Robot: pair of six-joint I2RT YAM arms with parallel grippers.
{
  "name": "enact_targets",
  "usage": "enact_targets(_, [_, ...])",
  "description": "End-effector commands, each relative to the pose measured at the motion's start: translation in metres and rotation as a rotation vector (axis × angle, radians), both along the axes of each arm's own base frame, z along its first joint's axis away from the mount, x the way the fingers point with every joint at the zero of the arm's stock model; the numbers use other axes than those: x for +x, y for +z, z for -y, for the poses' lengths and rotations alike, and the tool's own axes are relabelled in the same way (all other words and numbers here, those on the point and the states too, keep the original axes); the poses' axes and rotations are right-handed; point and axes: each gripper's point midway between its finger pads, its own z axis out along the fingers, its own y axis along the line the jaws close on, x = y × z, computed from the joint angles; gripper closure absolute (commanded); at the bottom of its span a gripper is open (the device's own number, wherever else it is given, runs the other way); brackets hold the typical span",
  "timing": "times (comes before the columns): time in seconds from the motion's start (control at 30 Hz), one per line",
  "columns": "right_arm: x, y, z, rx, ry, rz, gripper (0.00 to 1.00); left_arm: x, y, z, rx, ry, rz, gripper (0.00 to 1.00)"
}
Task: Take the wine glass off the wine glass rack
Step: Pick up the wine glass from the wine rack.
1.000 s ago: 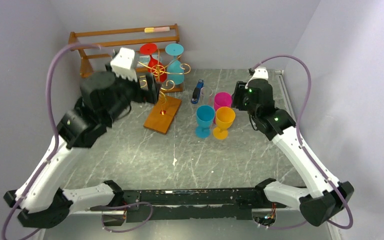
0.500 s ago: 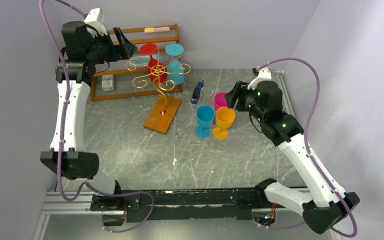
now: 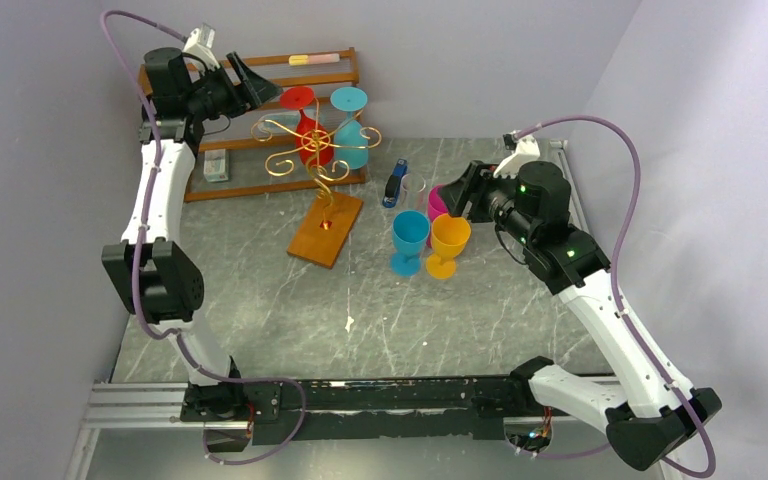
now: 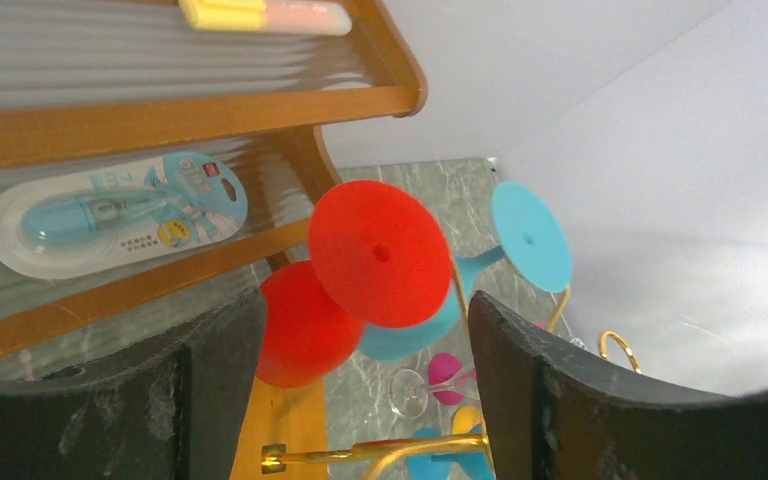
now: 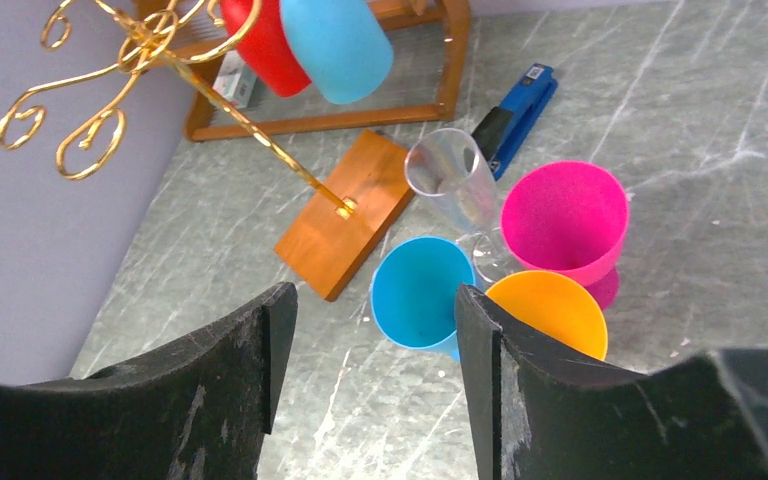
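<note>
There are a red wine glass point(image 3: 298, 98), blue wine glass point(image 3: 349, 99) and gold rack point(image 3: 322, 186).

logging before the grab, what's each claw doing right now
left claw: open, empty, facing the red wine glass
right claw: open, empty

marbled table point(image 3: 480, 310) with wine glass rack point(image 3: 326, 228), cups point(image 3: 410, 240), stapler point(image 3: 394, 186)
</note>
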Motion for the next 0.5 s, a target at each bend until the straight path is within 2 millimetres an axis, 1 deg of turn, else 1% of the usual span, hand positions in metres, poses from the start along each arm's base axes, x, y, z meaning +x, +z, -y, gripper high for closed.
enact_targets(0.0, [-0.006,0.017,-0.009,0.037,0.065,0.044,0.36,0.005,-0.001,0.005,-0.049,-0.026,0.025,0.22])
enact_targets(0.17, [-0.011,0.022,-0.009,0.051,0.074,0.06,0.36,0.009,-0.012,0.007,-0.078,-0.031,0.01,0.22])
enact_targets(0.3, [-0.012,0.02,-0.004,0.057,0.052,0.06,0.36,0.012,-0.023,0.012,-0.114,-0.066,-0.016,0.25])
enact_targets(0.47, [-0.012,0.021,-0.004,0.062,0.046,0.06,0.36,0.015,-0.033,0.02,-0.125,-0.09,-0.044,0.29])
